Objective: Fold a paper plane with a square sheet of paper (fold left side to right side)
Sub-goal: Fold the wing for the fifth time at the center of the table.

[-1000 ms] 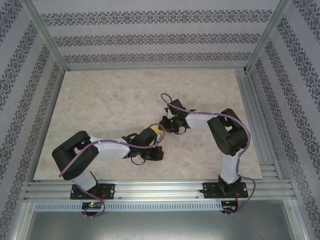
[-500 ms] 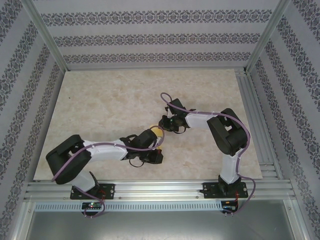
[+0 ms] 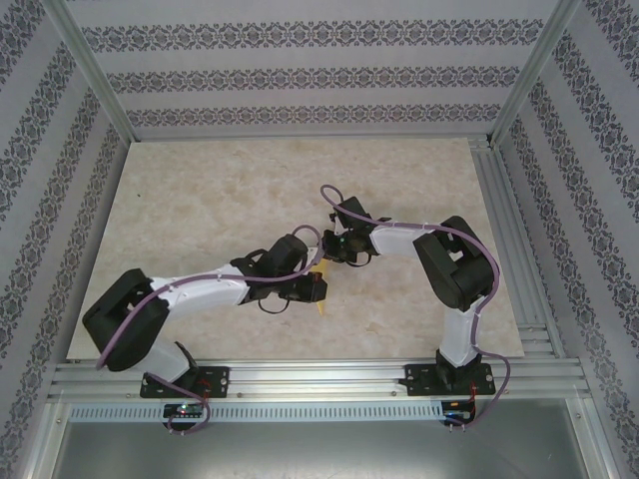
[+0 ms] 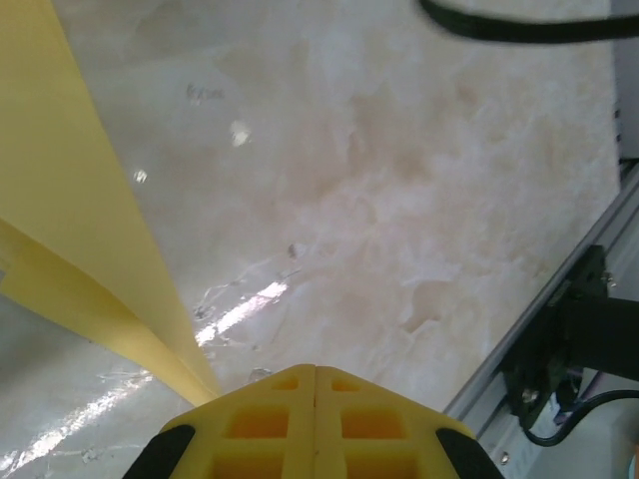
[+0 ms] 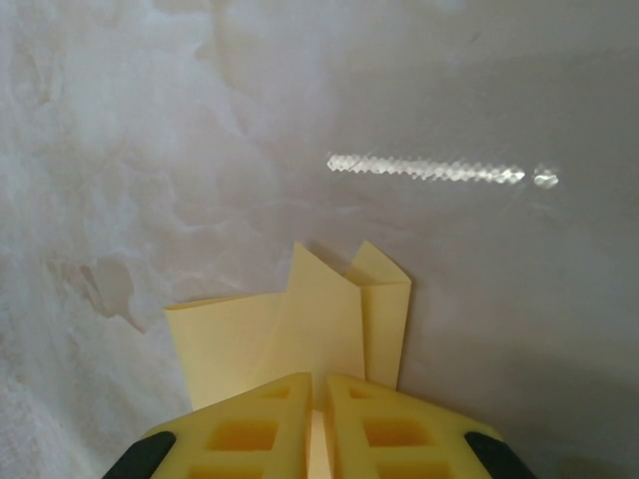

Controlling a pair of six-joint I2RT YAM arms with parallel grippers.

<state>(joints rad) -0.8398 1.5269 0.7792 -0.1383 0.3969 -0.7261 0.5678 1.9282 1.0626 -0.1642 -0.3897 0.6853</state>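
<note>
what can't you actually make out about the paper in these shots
- Top view: most of the paper is hidden under the left gripper and right gripper.
- Left wrist: paper runs off the left and top edges; where it meets the fingers is covered by them.
- Right wrist: paper's near end is behind the fingers; layer count unclear.

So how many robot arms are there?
2. The left arm reaches in from the near left, the right arm from the near right, meeting at the paper plane.

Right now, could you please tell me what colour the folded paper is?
The folded paper is plain matte yellow, with no pattern. It shows best in the right wrist view.
</note>
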